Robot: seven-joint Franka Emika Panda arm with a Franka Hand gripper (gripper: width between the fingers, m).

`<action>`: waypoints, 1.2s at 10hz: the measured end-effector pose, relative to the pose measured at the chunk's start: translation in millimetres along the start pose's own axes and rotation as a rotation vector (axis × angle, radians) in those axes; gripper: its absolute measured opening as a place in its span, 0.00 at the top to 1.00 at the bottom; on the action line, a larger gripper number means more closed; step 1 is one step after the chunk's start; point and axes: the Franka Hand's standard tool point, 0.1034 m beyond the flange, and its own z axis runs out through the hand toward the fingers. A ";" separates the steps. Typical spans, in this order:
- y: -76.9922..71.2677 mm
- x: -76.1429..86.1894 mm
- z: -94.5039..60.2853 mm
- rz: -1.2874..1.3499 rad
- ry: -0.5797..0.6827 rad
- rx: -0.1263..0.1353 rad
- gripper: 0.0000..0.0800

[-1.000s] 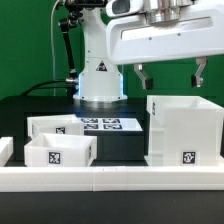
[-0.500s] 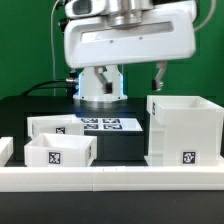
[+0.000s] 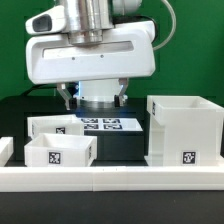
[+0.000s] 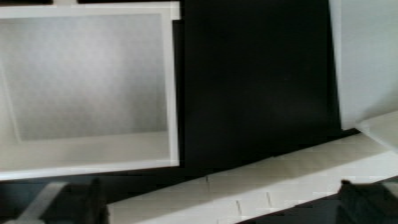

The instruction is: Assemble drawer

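Front drawer box (image 3: 58, 152) and rear drawer box (image 3: 45, 124) sit loose on the surface (image 3: 122, 146) at 8 o'clock in the exterior view. My gripper (image 3: 95, 97) hangs near centre, jaws wide, holding nothing. Drawer case (image 3: 185, 128) stands at 4 o'clock and looks empty. Early stage, I'd say: nothing inserted, both boxes left to do.

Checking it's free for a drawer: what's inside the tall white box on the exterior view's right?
Of the tall white box, only the open top and a strip of bare inner wall show; nothing sticks out. Its front wall hides the rest.
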 end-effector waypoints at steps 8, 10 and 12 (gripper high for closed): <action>32.5 -15.2 48.6 -0.039 0.020 -0.065 0.19; 38.7 -18.8 62.3 -0.045 0.014 -0.074 0.19; 38.1 -18.6 62.2 -0.046 0.013 -0.074 0.19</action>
